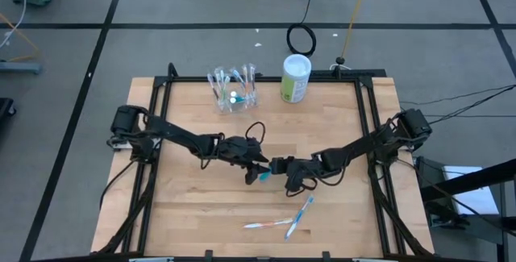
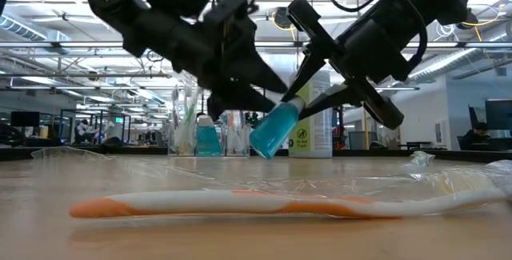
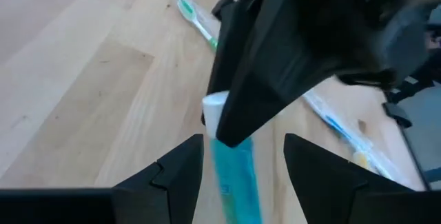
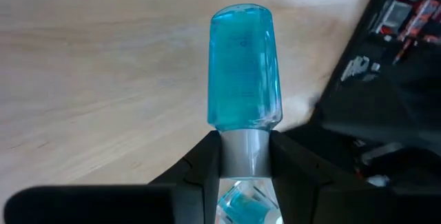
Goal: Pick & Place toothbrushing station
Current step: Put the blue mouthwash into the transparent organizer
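Arms met mid-worktop (image 1: 185,205); right gripper (image 4: 244,156) jaws pinched small blue bottle's cap; left gripper (image 3: 242,156) jaws spread around bottle; toothbrushes (image 1: 278,222) below.

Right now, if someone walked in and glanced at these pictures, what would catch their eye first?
Probably the bright blue little bottle held above mid-table, its white cap end pinched in the right claw, with the left claw open around its other end. Next, the clear holder with toothbrushes at the table's far edge, beside a white-and-green canister. Then the loose toothbrushes lying near the front edge.
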{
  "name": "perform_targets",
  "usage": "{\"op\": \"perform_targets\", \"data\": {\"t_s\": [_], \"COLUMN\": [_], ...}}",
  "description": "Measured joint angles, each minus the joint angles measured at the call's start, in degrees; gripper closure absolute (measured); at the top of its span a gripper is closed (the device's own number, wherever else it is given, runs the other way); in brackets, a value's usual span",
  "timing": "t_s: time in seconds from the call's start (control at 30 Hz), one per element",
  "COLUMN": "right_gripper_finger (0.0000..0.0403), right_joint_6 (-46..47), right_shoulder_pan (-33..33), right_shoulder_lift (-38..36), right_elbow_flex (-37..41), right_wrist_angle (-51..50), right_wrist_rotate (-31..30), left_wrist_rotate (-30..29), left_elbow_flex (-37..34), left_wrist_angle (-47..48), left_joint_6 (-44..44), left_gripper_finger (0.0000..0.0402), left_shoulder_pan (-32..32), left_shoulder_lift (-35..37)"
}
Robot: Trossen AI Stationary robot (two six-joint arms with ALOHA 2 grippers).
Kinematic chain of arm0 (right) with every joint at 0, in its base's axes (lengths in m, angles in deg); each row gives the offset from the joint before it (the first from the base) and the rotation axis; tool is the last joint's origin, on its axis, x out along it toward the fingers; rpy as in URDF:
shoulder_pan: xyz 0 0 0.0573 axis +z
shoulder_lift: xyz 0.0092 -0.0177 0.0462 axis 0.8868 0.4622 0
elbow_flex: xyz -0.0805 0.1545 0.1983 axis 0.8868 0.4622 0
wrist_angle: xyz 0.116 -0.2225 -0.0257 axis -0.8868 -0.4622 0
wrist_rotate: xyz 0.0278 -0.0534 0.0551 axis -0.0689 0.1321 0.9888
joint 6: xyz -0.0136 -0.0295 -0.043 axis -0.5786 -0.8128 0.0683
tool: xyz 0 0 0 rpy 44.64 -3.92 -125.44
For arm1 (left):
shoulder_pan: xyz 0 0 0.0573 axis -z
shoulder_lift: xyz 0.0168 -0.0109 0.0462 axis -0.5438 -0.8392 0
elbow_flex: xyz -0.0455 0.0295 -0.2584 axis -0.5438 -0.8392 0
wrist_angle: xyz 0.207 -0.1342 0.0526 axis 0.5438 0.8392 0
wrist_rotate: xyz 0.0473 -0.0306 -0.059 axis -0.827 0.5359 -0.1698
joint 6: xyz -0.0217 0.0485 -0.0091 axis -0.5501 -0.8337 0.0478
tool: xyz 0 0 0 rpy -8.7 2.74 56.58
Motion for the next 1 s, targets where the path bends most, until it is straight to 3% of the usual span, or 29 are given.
{"op": "perform_targets", "data": {"t_s": [0.43,0.83,1.0], "right_gripper_finger": [0.0307,0.028,0.0284], "right_joint_6": [2.2,11.4,15.5], "right_shoulder_pan": [-0.2,-0.3,-0.3], "right_shoulder_lift": [0.0,0.0,0.0], "right_elbow_flex": [0.0,0.1,0.1], "right_wrist_angle": [0.9,2.8,2.7], "right_wrist_rotate": [-0.2,-0.2,-1.8], "left_wrist_rotate": [-1.5,-2.1,-2.5], "left_elbow_flex": [2.6,2.8,2.8], "left_wrist_angle": [-3.4,-2.1,-2.0], "left_joint_6": [-2.0,-2.6,-2.8], "left_gripper_finger": [0.0198,0.0313,0.0312], "left_shoulder_pan": [0.0,0.0,0.0], "left_shoulder_lift": [-5.9,-5.9,-5.9]}}
